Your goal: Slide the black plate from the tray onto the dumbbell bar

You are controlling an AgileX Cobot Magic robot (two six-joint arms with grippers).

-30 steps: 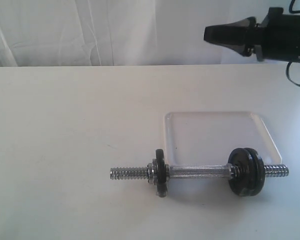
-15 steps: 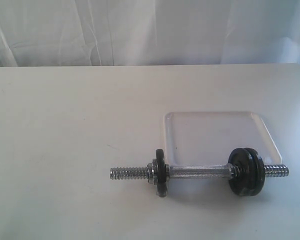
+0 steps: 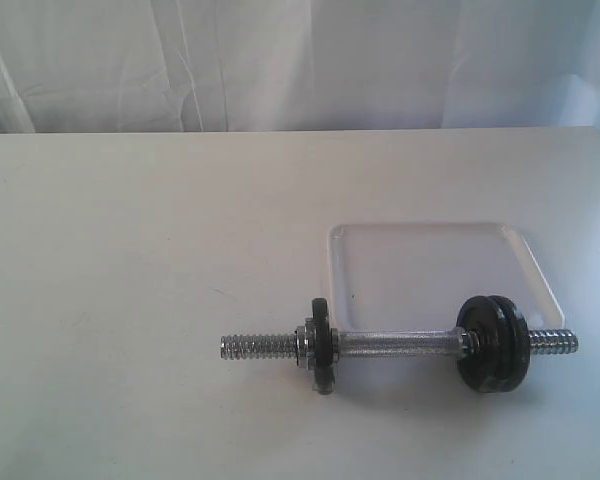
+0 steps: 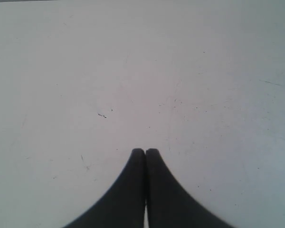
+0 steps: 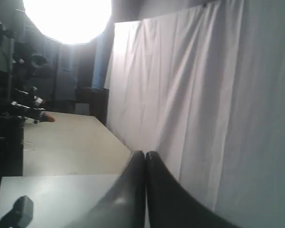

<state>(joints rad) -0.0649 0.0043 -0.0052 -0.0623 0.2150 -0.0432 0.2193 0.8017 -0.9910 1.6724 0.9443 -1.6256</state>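
You are holding the left claw [image 4: 145, 151] pressed together and empty over the table [image 4: 133, 71]. The right claw [image 5: 145, 153], likewise closed on nothing, is facing a curtain [image 5: 204, 95]. Only the exterior view is showing the work, beyond both claws: the black plate [image 3: 492, 342] is sitting on the dumbbell bar [image 3: 395, 345], off the tray [image 3: 430, 232], so parking clear seems apt.
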